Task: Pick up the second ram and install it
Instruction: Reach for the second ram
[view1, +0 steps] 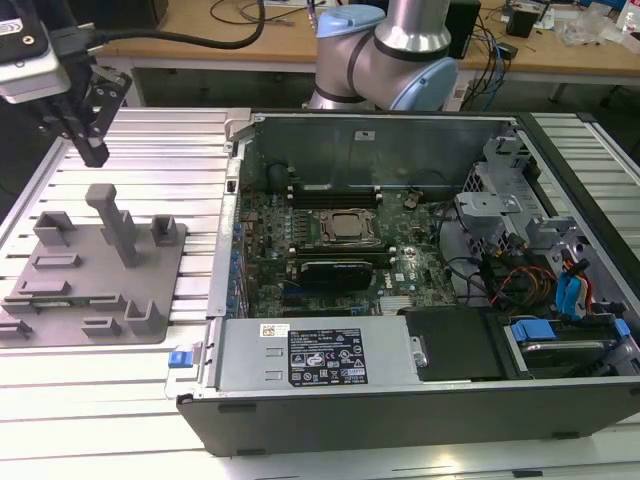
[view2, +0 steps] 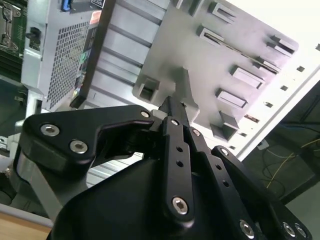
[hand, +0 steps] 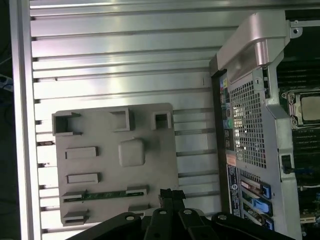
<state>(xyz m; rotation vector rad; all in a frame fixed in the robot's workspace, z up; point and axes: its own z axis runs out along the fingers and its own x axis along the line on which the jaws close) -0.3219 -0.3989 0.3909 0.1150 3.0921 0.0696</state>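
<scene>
The fixture plate (view1: 90, 278) (second ram (hand: 102, 195) on it) lies at the exterior view's left of the case (view1: 400, 412).

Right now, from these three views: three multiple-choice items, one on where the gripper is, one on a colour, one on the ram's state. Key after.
1. Where is the gripper in the exterior view?
A) inside the computer case
B) above the grey tray
C) over the drive bay

2. What colour is the second ram board?
A) red
B) white
C) green

3. The second ram is:
A) lying in the grey tray
B) held by the gripper
C) seated in a motherboard slot

Key:
1 B, it hangs over the tray beside the case.
2 C, the first wrist view shows a green strip.
3 A, it lies in a tray holder, apart from the gripper.
</scene>
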